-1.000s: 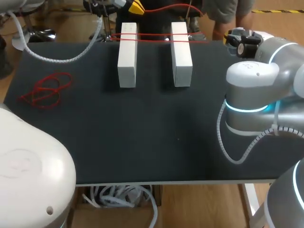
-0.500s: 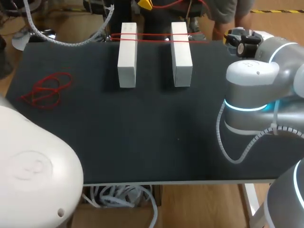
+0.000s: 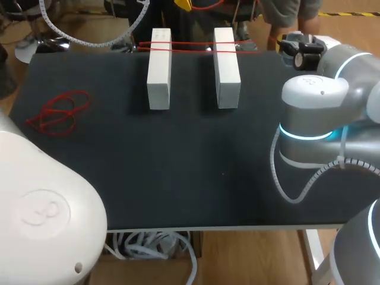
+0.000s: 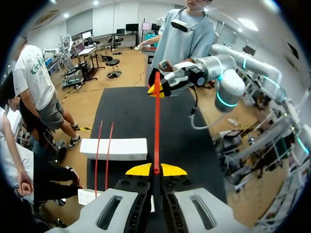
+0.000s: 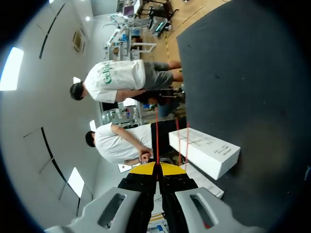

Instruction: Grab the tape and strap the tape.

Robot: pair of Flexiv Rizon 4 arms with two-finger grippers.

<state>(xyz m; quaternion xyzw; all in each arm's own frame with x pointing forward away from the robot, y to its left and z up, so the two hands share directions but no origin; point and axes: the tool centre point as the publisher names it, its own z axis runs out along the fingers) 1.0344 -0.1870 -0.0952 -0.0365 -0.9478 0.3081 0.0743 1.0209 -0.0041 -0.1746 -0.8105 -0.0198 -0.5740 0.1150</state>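
Left claw: you pinched the red tape, taut ahead.
Right claw: you clamped the red tape too.

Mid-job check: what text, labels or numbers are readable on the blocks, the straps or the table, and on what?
Nothing readable.
Left white block: faint print near its far end, too small to read.
Right white block: nothing legible.
Taut red strap, loose red strap, table: no text.

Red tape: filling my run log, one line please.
left claw shut on red tape; right claw shut on red tape; tape taut
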